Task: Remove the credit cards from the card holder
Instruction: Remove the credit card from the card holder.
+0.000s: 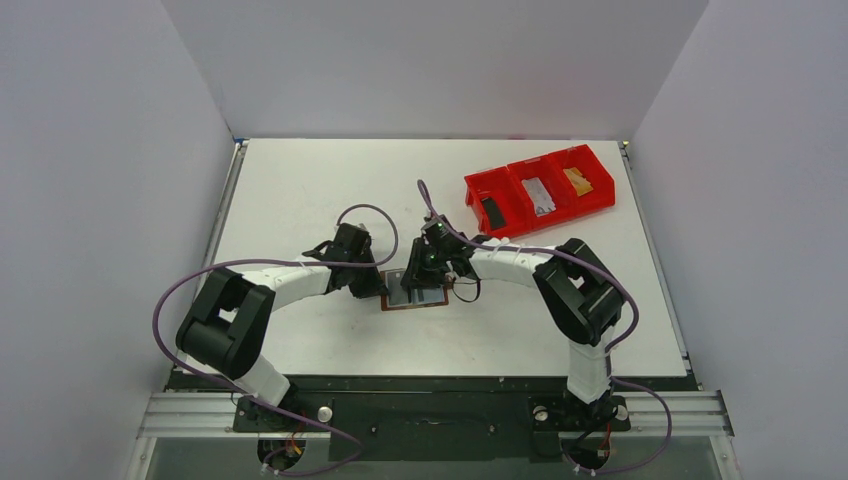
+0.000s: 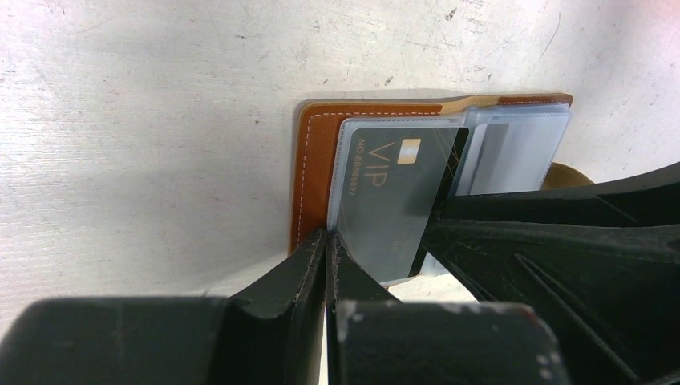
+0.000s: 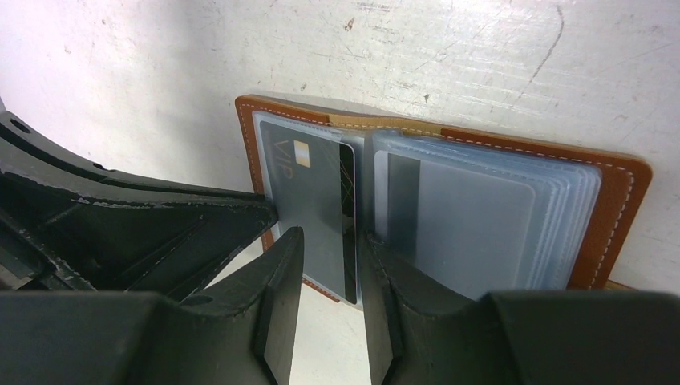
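Note:
The brown leather card holder (image 1: 398, 303) lies open on the table, its pale clear sleeves facing up. A black "VIP" card (image 2: 385, 196) sits in the left-hand sleeve and also shows in the right wrist view (image 3: 309, 204). The right-hand stack of sleeves (image 3: 481, 224) looks pale. My left gripper (image 2: 329, 235) is shut, its tips touching the holder's (image 2: 314, 160) left edge where leather meets sleeve. My right gripper (image 3: 330, 241) is open, its fingers low over the holder (image 3: 617, 216), one on each side of the black card's right edge.
A red three-compartment bin (image 1: 520, 165) stands at the back right, holding a black card (image 1: 492, 212), a silvery card (image 1: 540, 196) and a gold one (image 1: 577, 180). White walls enclose the table on three sides. Both arms meet near the table's middle.

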Robot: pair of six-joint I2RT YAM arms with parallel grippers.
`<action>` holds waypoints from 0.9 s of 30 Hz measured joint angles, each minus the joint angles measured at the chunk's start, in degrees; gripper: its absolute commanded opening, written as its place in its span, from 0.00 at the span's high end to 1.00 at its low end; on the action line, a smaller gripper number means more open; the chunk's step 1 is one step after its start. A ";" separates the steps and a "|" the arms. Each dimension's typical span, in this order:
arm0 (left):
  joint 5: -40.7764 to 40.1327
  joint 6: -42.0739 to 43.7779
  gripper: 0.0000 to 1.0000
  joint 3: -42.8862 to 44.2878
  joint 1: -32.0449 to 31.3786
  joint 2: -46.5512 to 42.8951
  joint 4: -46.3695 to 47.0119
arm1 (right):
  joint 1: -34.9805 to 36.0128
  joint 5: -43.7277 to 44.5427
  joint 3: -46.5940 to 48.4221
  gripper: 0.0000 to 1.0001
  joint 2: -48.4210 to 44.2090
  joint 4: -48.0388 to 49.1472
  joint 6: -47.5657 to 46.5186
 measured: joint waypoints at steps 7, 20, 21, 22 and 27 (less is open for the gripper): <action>-0.04 -0.24 1.00 0.00 0.00 0.00 -0.02 | 0.42 0.85 0.00 0.72 0.26 -0.20 0.11; -0.02 -0.26 1.00 0.00 0.00 0.04 0.00 | 0.46 0.50 -1.86 0.77 0.74 3.21 1.27; -0.02 -0.26 1.00 0.00 0.00 0.07 0.00 | 0.46 0.17 -2.16 0.77 0.76 3.82 1.46; 0.00 -0.26 1.00 0.00 -0.07 0.09 0.00 | 0.37 -0.07 -2.58 0.78 0.74 4.55 1.81; -0.35 -0.24 1.00 0.35 -0.44 0.28 -0.31 | -0.52 -2.45 -5.29 0.79 0.72 9.66 3.82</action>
